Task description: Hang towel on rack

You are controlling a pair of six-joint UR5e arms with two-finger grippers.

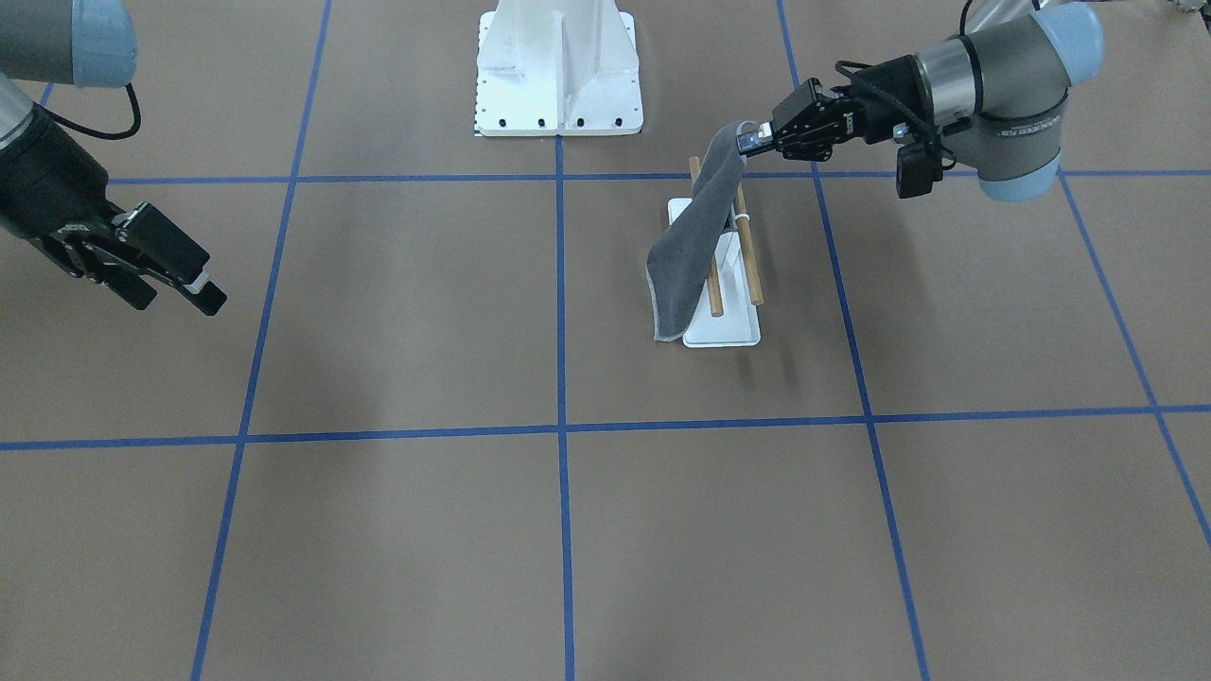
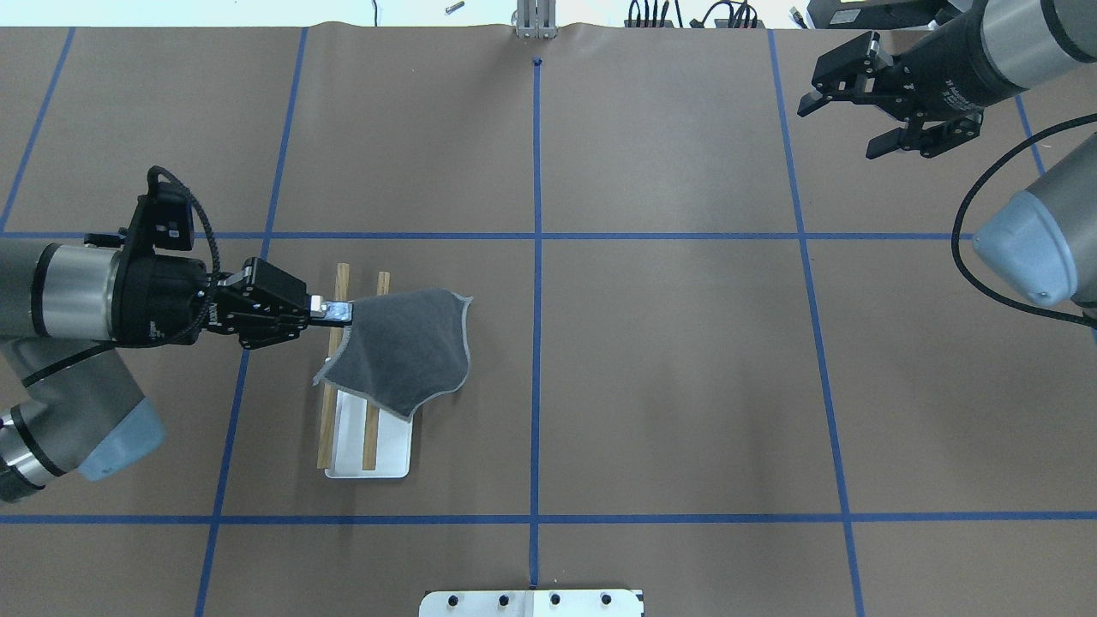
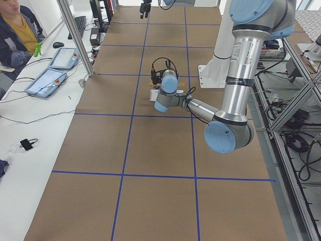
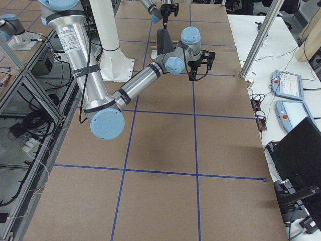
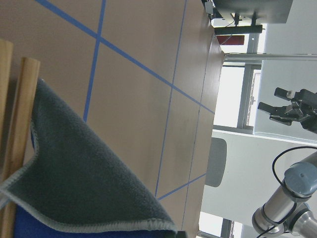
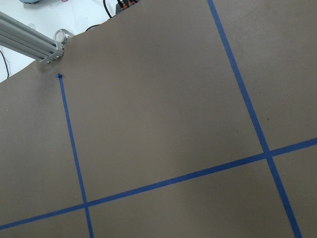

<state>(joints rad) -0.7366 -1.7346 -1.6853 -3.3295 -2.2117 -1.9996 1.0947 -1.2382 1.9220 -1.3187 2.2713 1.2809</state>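
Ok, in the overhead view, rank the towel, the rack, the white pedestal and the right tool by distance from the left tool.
1. towel, gripped in the left tool.
2. rack, directly under the towel.
3. white pedestal, at the bottom edge.
4. right tool, far top right corner.

The rack [image 2: 381, 458], two parallel light-brown dowels on a white upright and a flat white base, is standing in the left half of the desk [image 2: 686, 386], well in from its edges. The dark grey towel [image 2: 403, 351] with a light stitched edge is hanging tilted from its lifted, blue-patched corner, draping across both dowels toward the desk's middle.
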